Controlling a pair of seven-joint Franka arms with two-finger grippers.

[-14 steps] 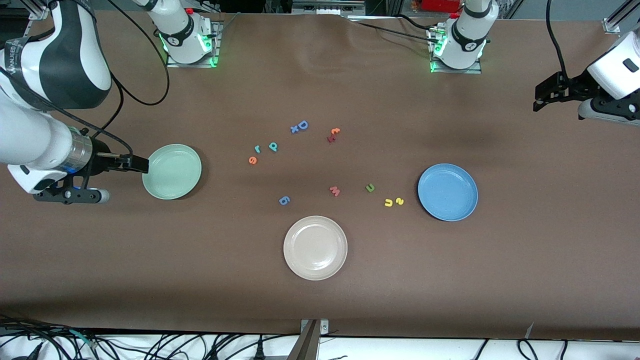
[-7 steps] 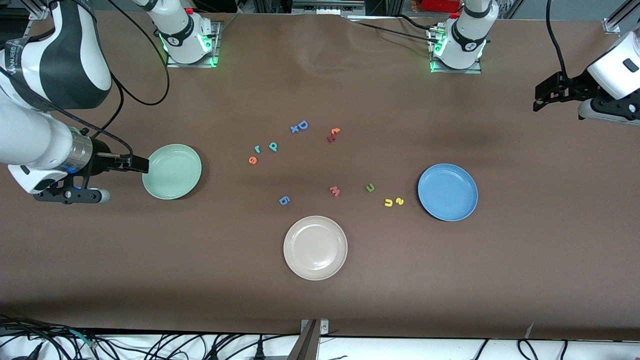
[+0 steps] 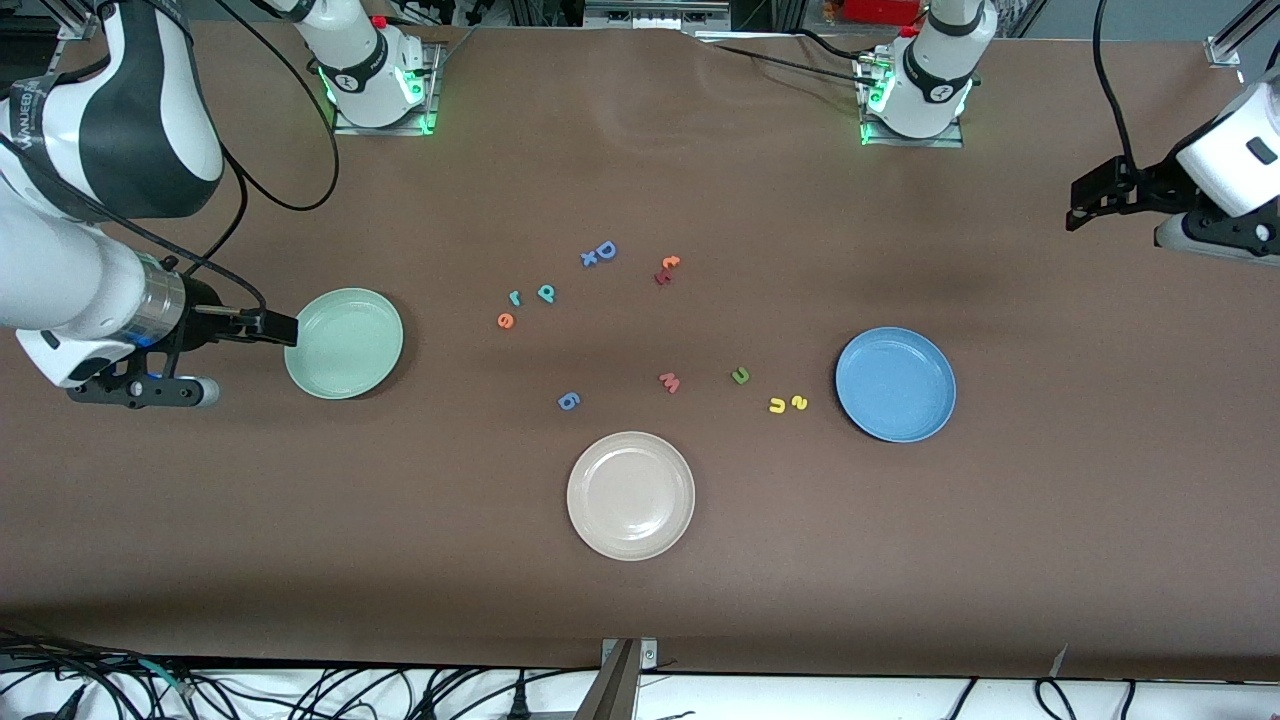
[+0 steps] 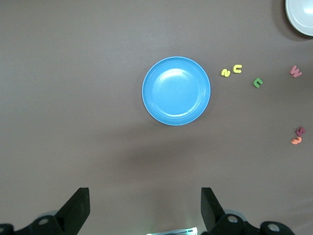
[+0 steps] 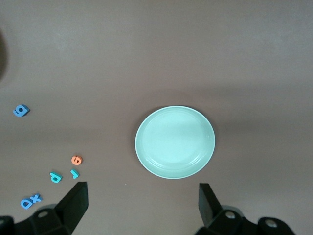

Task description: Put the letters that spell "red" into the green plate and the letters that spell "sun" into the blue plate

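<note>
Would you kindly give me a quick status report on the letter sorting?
Left gripper and right gripper open, empty. Green plate and blue plate bare. All letters on the table. Nothing in the way.

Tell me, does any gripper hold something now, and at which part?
Nothing is held. The left gripper and the right gripper both stand open and empty above the table.

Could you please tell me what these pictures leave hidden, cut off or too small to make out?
- Left gripper: the front view's edge cuts off most of its arm.
- Right gripper: its wrist view shows only the fingertips at the frame's edge.
- White plate: cut off at a corner of the left wrist view.
- Red-orange letter pair: too small to read in any view.
</note>
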